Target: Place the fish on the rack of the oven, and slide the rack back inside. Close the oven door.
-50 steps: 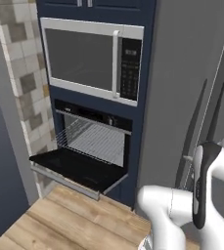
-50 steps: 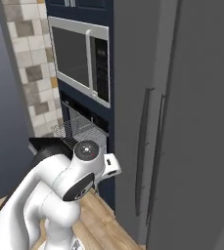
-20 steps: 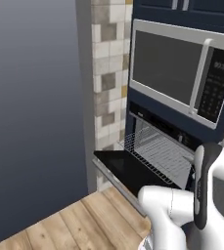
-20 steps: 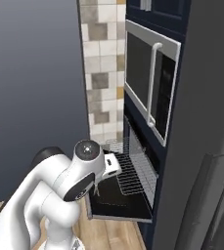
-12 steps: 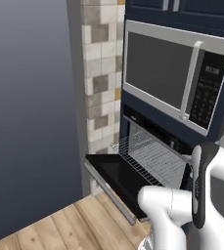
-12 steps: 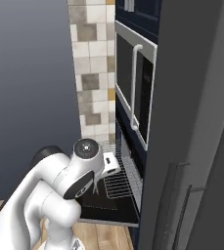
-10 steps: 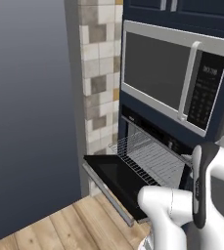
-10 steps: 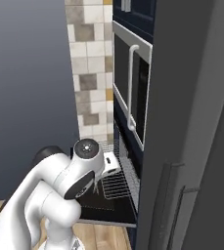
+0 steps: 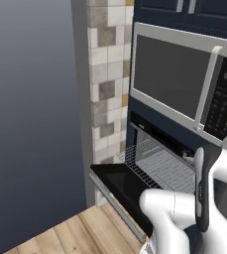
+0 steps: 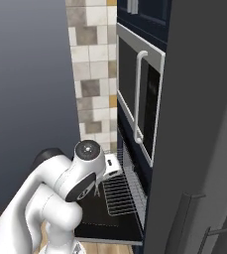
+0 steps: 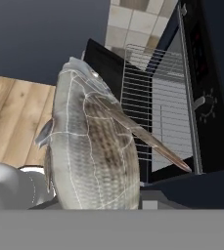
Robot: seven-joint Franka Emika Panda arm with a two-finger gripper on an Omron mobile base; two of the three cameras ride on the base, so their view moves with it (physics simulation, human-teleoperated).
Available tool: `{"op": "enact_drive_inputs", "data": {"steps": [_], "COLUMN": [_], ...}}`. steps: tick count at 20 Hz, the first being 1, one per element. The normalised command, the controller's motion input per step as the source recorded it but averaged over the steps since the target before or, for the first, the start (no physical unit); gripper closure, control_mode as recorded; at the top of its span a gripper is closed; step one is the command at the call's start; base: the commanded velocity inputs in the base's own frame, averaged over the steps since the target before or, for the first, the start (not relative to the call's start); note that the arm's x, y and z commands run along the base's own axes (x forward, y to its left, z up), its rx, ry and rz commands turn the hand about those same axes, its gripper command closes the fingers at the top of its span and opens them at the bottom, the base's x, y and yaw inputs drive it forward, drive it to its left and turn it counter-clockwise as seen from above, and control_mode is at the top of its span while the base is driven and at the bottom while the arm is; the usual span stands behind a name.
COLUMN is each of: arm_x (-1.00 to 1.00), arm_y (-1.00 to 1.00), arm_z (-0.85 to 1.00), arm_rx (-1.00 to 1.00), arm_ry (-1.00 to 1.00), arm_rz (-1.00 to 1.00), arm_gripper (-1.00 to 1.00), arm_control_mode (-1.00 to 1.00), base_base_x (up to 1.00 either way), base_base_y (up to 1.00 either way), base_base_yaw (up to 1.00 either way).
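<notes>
A grey-silver fish looms close in the hand view, held in my gripper, whose fingertips it hides. Beyond the fish, the oven door lies folded down and open. The wire rack is pulled out over it. In the left base view the rack sticks out of the oven above the black door. My arm is in front of the oven, a little short of the rack.
A silver-framed microwave sits above the oven. A tiled wall strip and a plain grey wall stand to the left. The floor is wood. A tall dark panel rises close on the right.
Both base views have shifted, so the camera has moved: the oven and microwave now look nearer and sit further right in the left base view. My arm's pose looks unchanged.
</notes>
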Motion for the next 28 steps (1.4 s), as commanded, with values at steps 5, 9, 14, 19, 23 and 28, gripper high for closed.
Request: {"op": "enact_drive_inputs", "data": {"steps": [5,9,14,19,23,28], "arm_x": [0.00,0.00,0.00,0.00,0.00,0.04], "arm_y": [0.00,0.00,0.00,0.00,0.00,0.00], "arm_z": [0.00,0.00,0.00,0.00,0.00,-0.04], "arm_rx": [0.00,0.00,0.00,0.00,0.00,-0.01], "arm_ry": [0.00,0.00,0.00,0.00,0.00,0.01], "arm_rz": [0.00,0.00,0.00,0.00,0.00,0.00], "arm_gripper": [1.00,1.00,1.00,1.00,1.00,1.00], "arm_control_mode": [1.00,1.00,1.00,1.00,1.00,-1.00], "base_base_x": [0.06,0.09,0.08,0.10,0.14,0.15], "base_base_y": [0.00,0.01,0.02,0.01,0.03,0.01], "base_base_yaw": [0.00,0.00,0.00,0.00,0.00,0.00]}}
